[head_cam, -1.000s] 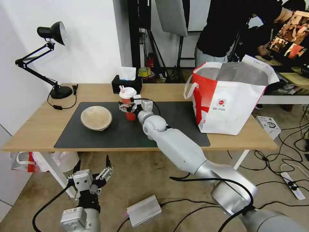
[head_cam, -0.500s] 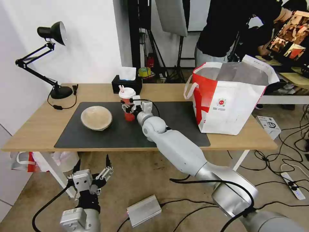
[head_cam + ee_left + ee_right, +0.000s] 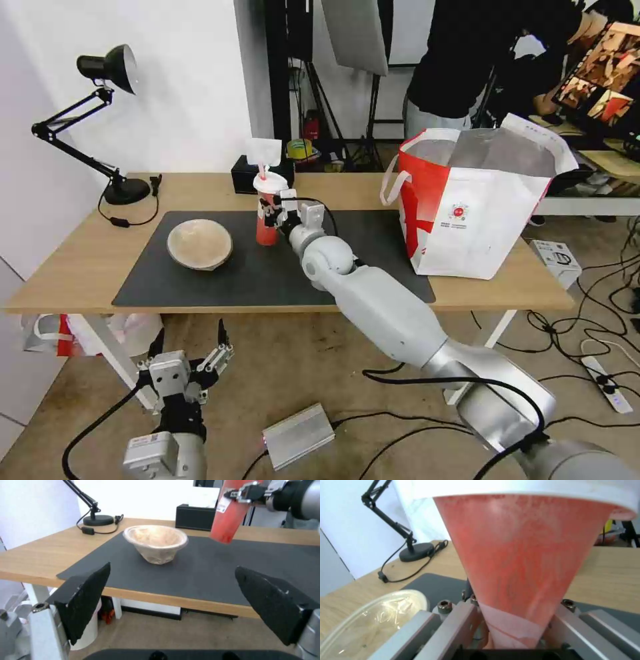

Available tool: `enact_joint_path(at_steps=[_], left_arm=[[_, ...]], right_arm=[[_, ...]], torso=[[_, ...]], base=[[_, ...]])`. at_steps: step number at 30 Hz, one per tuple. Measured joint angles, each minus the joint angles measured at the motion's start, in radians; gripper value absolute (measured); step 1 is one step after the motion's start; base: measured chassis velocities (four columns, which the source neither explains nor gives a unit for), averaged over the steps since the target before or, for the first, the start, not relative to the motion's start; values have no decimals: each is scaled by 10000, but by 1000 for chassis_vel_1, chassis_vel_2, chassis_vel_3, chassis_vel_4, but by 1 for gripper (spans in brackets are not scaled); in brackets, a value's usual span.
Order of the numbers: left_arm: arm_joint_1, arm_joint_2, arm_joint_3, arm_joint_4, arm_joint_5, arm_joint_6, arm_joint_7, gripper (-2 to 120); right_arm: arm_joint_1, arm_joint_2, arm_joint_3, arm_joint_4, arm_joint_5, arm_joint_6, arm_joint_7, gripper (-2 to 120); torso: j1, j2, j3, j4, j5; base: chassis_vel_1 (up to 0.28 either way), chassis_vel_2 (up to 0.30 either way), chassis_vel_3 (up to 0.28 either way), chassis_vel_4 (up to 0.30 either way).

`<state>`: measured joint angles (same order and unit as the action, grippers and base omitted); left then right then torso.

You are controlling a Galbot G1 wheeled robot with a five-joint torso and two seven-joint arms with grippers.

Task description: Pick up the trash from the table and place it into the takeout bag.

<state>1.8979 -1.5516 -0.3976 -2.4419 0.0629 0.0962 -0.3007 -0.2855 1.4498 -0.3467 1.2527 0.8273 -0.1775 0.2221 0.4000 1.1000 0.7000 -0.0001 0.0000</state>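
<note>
1. Frame centre: the right gripper (image 3: 271,218) clamps the cup (image 3: 268,215), lifted clear of the mat (image 3: 373,267).
2. Carry step; next, swing right over the bag (image 3: 477,207).
3. Lower left: the left gripper (image 3: 187,363) hangs wide open.

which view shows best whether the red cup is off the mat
The left wrist view: from the side, the red cup hangs tilted above the dark mat, held by the right tool. The head view looks down on it, so the gap is unclear. The right wrist view sees its wall close up.
</note>
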Motion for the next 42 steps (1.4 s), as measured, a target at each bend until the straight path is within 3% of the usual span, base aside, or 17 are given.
enact_joint_path(at_steps=[13,42], left_arm=[[168,-359,-32,-96,320,-120,5,100],[-37,-410,183,64,417,-260,1,100]], right_arm=[[221,-551,-13,1226,315,-208,295,6],[493,-3792,472,4403,2131,-720,917,6]], torso=[[0,0,0,2,0],[-1,0,0,1,2]], base=[[0,0,0,0],[0,0,0,0]])
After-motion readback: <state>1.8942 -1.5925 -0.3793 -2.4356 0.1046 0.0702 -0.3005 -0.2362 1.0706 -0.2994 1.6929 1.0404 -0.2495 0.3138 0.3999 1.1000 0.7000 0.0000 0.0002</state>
